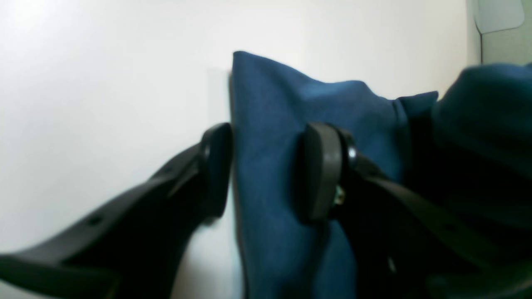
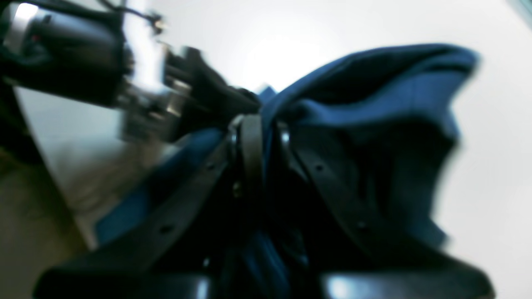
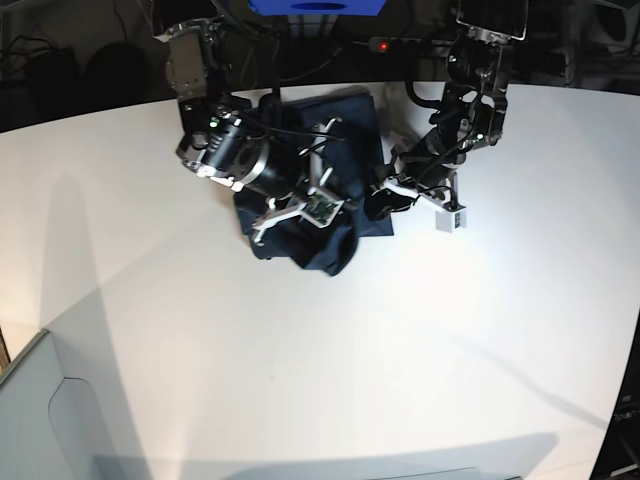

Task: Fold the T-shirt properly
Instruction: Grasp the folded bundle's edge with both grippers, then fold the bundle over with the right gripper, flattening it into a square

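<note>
The dark navy T-shirt [image 3: 335, 255] lies bunched on the white table [image 3: 400, 350] between the two arms, near the far edge. In the right wrist view my right gripper [image 2: 266, 137] is shut on a gathered fold of the T-shirt [image 2: 374, 104], which hangs lifted off the table. The base view shows this right gripper [image 3: 318, 205] over the middle of the heap. My left gripper [image 1: 266, 170] stands open astride a straight edge of the T-shirt [image 1: 266, 104]: one finger [image 1: 216, 166] over bare table, the other [image 1: 320, 170] against the cloth. In the base view the left gripper [image 3: 385, 200] is at the shirt's right edge.
A grey bin [image 3: 40, 420] stands at the table's near left corner. A blue object [image 3: 315, 5] and dark equipment sit behind the far edge. The other arm's wrist [image 2: 62, 50] shows close by in the right wrist view.
</note>
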Action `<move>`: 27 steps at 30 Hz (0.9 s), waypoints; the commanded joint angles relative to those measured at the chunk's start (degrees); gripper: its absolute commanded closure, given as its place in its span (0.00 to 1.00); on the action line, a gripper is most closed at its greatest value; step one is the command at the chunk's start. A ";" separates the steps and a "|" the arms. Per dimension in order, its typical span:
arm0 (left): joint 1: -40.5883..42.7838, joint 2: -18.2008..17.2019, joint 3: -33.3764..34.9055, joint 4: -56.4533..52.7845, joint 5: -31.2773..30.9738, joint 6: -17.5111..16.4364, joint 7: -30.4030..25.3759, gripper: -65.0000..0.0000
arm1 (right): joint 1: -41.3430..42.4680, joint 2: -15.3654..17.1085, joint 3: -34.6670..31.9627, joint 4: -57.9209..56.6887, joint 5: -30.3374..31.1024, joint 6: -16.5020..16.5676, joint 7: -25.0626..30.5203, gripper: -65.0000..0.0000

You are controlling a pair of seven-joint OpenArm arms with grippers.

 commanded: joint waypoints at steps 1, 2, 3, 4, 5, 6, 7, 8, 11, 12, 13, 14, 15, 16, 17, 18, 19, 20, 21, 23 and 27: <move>0.30 -0.43 -0.09 0.08 0.40 1.42 1.79 0.57 | 1.08 -0.62 -0.79 0.01 1.49 0.87 2.40 1.00; 0.30 -0.43 -0.09 0.08 0.40 1.42 1.79 0.57 | 1.34 -0.62 -1.49 -0.96 1.49 0.87 2.84 1.00; 0.38 -0.43 -0.09 0.08 0.40 1.42 1.79 0.57 | 1.43 -0.62 -2.10 -1.57 1.49 0.87 3.28 1.00; 0.38 -0.43 -0.09 0.08 0.40 1.42 1.79 0.57 | 1.43 -0.62 -2.46 -2.01 1.49 0.87 3.81 1.00; 0.38 -0.43 -0.09 0.08 0.40 1.42 1.79 0.57 | 1.43 -0.89 -2.72 -2.37 1.49 0.87 4.60 1.00; 0.38 -0.43 -0.09 0.08 0.40 1.42 1.79 0.57 | 1.43 -1.24 -2.72 -3.07 1.49 0.87 5.21 1.00; 0.38 -0.52 -0.17 0.08 0.40 1.42 1.79 0.57 | 1.43 -1.33 -2.63 -3.95 1.49 0.87 5.83 1.00; 0.38 -0.52 -0.17 0.25 0.40 1.42 1.79 0.57 | 1.61 -1.42 -2.63 -4.65 1.49 0.87 6.35 1.00; 0.65 -0.52 -1.05 0.69 0.40 1.42 1.88 0.57 | 2.57 -1.15 -2.72 -6.32 1.49 0.87 6.53 1.00; 1.17 -0.52 -2.02 0.78 0.14 1.42 1.88 0.57 | 2.57 -1.15 -2.72 -6.94 1.49 0.87 6.53 1.00; 1.79 -0.52 -3.34 0.95 -0.04 1.42 1.88 0.57 | 2.57 -1.06 -2.72 -7.29 1.49 0.87 6.62 1.00; 2.23 -0.52 -4.48 1.66 0.05 1.42 1.88 0.57 | 2.57 -0.98 -2.72 -7.38 1.49 0.87 6.53 1.00; 2.67 -0.52 -5.71 2.27 0.05 1.51 1.88 0.57 | 2.57 -0.89 -2.81 -7.55 1.49 0.87 6.44 1.00; 3.37 -0.52 -6.94 2.89 -0.04 1.51 1.88 0.57 | 2.57 -0.89 -2.63 -7.55 1.49 0.87 6.35 0.98; 4.25 -0.52 -8.53 3.86 -0.04 1.51 1.88 0.57 | 2.66 -0.89 -2.54 -7.55 1.49 0.87 6.27 0.94; 5.13 -0.52 -10.02 4.82 -0.04 1.51 1.88 0.57 | 2.66 -0.89 -2.63 -7.55 1.49 0.87 6.27 0.88; 6.10 -0.52 -11.87 5.88 -0.04 1.51 1.97 0.57 | 2.57 -0.89 -2.72 -7.55 1.49 0.87 6.27 0.79; 6.89 -0.52 -13.27 6.67 -0.04 1.51 1.97 0.57 | 2.57 -0.89 -2.81 -7.46 1.49 0.87 6.27 0.71; 7.68 -0.52 -14.50 7.46 -0.04 1.51 1.97 0.57 | 2.40 -0.89 -2.81 -7.20 1.49 0.87 6.27 0.62; 9.17 -0.52 -17.32 9.13 -0.12 1.42 1.97 0.57 | 2.13 -0.89 -2.54 -5.88 1.75 0.87 6.27 0.43; 12.34 -0.26 -23.65 13.26 -0.12 1.25 1.97 0.57 | -1.12 -0.80 1.06 4.23 1.84 0.87 6.27 0.25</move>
